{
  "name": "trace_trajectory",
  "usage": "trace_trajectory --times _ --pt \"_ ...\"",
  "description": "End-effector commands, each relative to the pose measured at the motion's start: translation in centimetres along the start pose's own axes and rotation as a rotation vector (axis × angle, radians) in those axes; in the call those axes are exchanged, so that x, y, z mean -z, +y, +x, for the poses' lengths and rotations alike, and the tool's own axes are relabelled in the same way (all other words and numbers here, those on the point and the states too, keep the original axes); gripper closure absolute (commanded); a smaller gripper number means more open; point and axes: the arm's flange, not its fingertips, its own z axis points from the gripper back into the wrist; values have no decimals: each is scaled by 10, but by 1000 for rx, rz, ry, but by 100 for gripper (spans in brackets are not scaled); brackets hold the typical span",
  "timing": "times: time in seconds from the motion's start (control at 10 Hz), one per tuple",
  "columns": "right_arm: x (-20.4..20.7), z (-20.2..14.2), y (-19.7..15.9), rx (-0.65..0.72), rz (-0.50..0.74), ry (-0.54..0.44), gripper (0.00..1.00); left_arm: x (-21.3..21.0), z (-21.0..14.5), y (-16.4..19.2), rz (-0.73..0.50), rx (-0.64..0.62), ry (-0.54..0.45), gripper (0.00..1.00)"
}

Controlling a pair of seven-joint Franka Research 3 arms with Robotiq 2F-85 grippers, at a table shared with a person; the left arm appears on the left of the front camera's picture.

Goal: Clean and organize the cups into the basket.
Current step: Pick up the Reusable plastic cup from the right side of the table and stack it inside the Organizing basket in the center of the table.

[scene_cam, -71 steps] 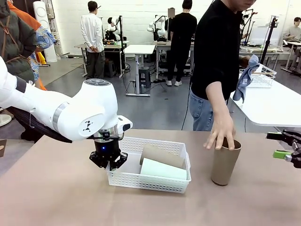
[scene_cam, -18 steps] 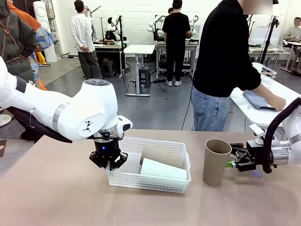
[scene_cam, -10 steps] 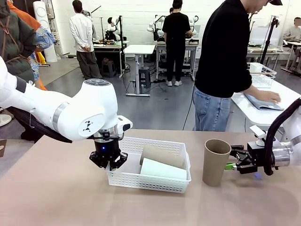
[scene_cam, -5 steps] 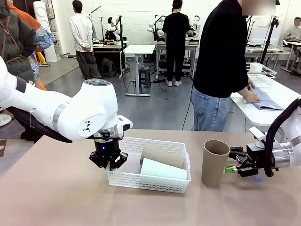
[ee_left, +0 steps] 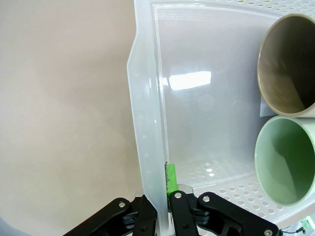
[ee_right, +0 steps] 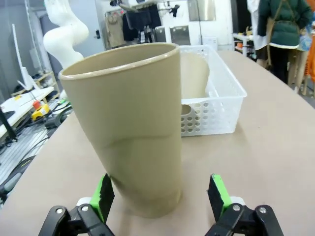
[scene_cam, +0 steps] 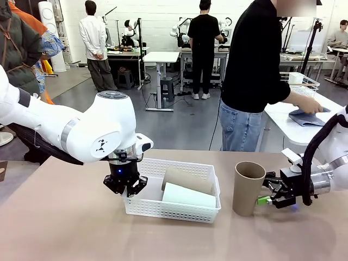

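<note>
My left pincer (ee_left: 162, 196) is clamped shut on the basket (ee_left: 147, 123) wall. Beyond it, inside, a tan cup (ee_left: 285, 64) and a mint cup (ee_left: 285, 162) lie. My right pincer (ee_right: 160, 194) gapes wide, with the standing cup (ee_right: 133, 123) just ahead of its pads.

The left hand (ee_left: 161, 195) is clamped on the side wall of the shallow white plastic basket (ee_left: 145, 123), 1 green pad (ee_left: 170, 178) pressed against the wall's inner face. 2 cups lie inside, side by side, mouths toward the camera: a tan-brown matte tumbler (ee_left: 285, 64) and a pale mint green matte tumbler (ee_left: 288, 160). The plain beige worktop (ee_left: 64, 98) lies outside the wall.
</note>
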Motion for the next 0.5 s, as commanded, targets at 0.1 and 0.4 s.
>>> trace_trajectory --times 0.1,0.4 --pt "12 5 3 -16 26 26 0 -1 -1 0 0 -3 -11 100" --pt "20 6 -2 -6 17 34 0 -1 -1 0 0 -3 -11 100"
